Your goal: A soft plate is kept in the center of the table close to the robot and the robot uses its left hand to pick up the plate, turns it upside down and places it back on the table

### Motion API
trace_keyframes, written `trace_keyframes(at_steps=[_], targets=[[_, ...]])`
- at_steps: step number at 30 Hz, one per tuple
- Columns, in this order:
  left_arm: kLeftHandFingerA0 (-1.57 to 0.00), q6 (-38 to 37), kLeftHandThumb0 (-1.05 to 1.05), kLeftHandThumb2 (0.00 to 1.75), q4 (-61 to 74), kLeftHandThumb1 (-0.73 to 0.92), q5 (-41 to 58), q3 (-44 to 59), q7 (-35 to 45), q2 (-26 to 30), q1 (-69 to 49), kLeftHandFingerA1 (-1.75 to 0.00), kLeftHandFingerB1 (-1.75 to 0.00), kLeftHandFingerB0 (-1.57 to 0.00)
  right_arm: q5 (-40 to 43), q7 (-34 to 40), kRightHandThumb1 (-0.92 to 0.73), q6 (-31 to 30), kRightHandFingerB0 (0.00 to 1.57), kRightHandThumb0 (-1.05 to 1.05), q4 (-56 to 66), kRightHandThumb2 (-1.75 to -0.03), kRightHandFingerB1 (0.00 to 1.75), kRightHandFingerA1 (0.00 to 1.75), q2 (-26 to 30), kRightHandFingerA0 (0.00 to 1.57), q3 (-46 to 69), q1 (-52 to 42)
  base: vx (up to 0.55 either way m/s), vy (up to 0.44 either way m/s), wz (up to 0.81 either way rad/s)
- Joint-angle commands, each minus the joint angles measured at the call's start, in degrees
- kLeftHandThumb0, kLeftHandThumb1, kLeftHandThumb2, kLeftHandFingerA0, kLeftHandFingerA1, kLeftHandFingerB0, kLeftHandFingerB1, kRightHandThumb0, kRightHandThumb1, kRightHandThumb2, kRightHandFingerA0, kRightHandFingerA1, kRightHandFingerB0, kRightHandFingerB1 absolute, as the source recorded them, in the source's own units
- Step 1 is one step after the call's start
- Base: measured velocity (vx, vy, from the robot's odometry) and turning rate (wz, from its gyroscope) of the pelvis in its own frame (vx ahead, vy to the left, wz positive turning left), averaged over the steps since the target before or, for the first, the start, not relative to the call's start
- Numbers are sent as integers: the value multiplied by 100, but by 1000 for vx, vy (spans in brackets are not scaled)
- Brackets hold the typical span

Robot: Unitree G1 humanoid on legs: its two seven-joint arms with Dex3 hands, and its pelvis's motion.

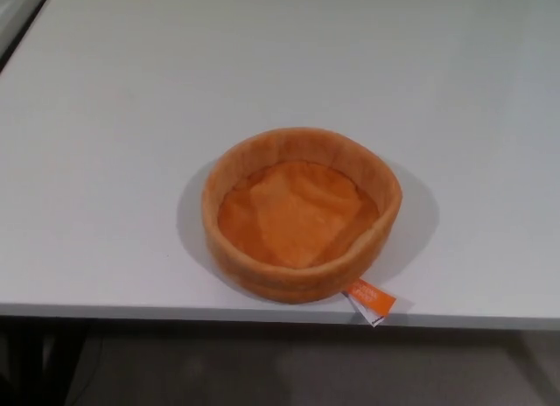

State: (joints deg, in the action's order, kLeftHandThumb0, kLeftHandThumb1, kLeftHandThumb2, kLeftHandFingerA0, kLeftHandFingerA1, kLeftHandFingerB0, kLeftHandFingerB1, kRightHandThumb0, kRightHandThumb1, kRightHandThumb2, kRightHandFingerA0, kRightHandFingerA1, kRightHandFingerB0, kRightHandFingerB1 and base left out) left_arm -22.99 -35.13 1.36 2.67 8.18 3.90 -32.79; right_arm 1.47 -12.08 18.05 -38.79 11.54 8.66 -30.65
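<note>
neither hand shows in the head view, so nothing is begun: the soft orange plate (pixel 300 215) sits open side up near the white counter (pixel 105 161) edge, unlifted and unturned.

A plain white worktop (pixel 114 117) fills most of the view under soft, even light, its front edge running across the bottom above a dim grey floor (pixel 262 371), with a dark strip showing past its upper left corner.
</note>
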Motion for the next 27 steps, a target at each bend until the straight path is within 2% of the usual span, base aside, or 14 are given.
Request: trace_keyframes(at_steps=[1,2,3,5,6,7,8,17,21,22,23,27], targets=[[-26,-3359,-84,67,794,89,1328,378,860,-187,-775,-43,-31,-26,1418,-1443,-68,2745,37,-67,720,-102,49,55,193,51,642,-715,0,0,0],[-27,-3409,-84,67,780,89,1294,386,824,-197,-774,-43,-31,-26,1464,-1499,-67,2773,38,-67,661,-101,50,55,163,52,669,-680,0,0,0],[-26,-3434,-85,67,764,89,1278,388,816,-198,-772,-43,-31,-26,1474,-1520,-83,2778,45,-68,632,-66,34,38,160,61,684,-673,0,0,0],[-26,-3496,-85,67,734,89,1267,395,804,-208,-767,-43,-32,-26,1515,-1585,-82,2762,46,-66,611,-66,34,38,149,60,711,-672,0,0,0],[-25,-3526,-85,67,767,90,1248,401,776,-212,-793,-43,-31,-25,1520,-1601,-67,2757,39,-65,619,-101,50,55,148,52,722,-684,0,0,0],[-25,-3546,-85,67,821,90,1214,406,736,-213,-833,-43,-31,-25,1505,-1594,-67,2761,39,-65,625,-101,50,55,155,52,732,-698,0,0,0],[-24,-3533,-85,67,917,90,1262,391,768,-227,-885,-44,-31,-25,1496,-1602,-83,2796,45,-66,621,-66,34,38,168,61,743,-714,0,0,0],[-21,-3292,-92,67,2652,88,2072,326,947,-207,-1492,-43,-31,-21,1430,-1672,-83,2851,45,-68,581,-66,34,38,145,60,798,-689,0,0,0],[-23,-3163,-95,67,3710,89,1986,330,781,-99,-1730,-46,-32,-22,1519,-1799,-83,2914,45,-67,564,-66,34,38,110,60,831,-732,0,0,0],[-24,-3120,-96,67,3982,88,2047,326,794,-33,-1704,-48,-31,-24,1509,-1777,-67,2916,38,-69,578,-102,50,55,99,52,833,-721,0,0,0],[-25,-3104,-97,67,4153,88,2038,363,778,-1,-1721,-49,-31,-25,1571,-1862,-83,2889,45,-68,537,-65,34,37,92,60,845,-725,0,0,0],[-27,-2878,-96,68,4843,87,1921,541,652,75,-1659,-48,-32,-25,1663,-1979,-82,2982,45,-68,457,-66,35,37,57,59,878,-692,0,0,0]])
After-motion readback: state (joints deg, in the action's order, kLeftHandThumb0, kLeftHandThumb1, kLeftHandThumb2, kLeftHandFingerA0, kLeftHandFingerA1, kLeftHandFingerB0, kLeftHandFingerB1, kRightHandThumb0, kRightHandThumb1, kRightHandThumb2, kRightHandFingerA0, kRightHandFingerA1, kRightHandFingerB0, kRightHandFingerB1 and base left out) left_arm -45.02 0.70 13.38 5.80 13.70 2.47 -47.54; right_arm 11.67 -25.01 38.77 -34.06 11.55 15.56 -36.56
